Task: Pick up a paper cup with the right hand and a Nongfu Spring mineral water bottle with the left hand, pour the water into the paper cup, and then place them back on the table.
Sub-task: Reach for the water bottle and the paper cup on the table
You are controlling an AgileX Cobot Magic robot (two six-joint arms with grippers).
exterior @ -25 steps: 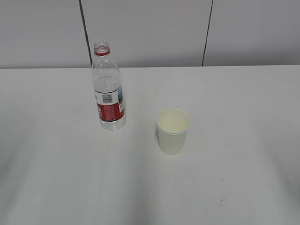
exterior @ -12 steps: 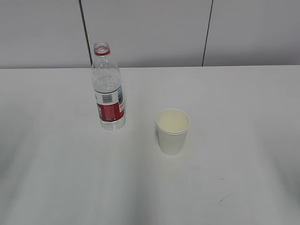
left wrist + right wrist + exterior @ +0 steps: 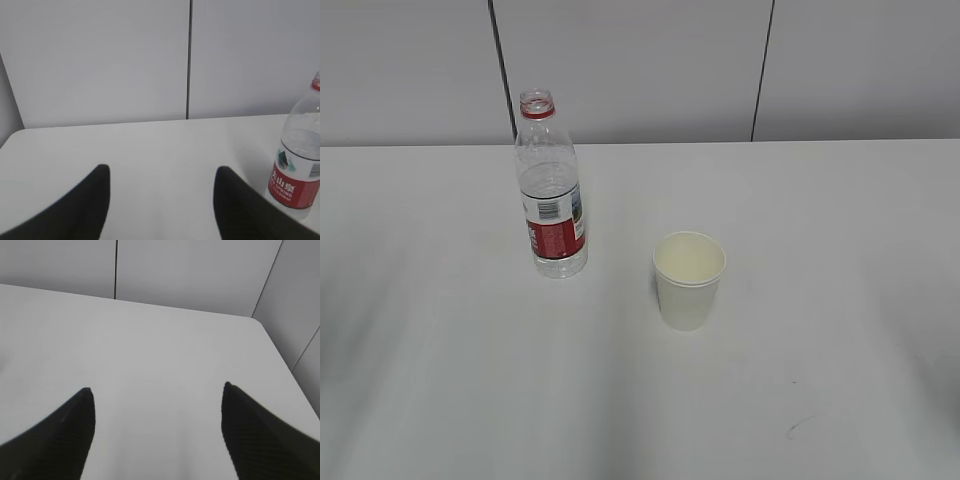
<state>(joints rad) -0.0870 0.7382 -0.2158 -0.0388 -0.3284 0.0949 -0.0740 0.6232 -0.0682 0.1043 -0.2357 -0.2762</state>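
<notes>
Tall clear plastic bottle (image 3: 551,190) uncapped, upright on white counter (image 3: 840,220); small white paper cup (image 3: 688,280) just right. Right gripper spread wide, left part open, both empty. Risk: off-centre approach tipping bottle, spilling water.

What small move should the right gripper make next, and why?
Probably swing left toward the cup. The right gripper is open, but its view shows only bare table; the cup stands upright and untouched, out of that view.
</notes>
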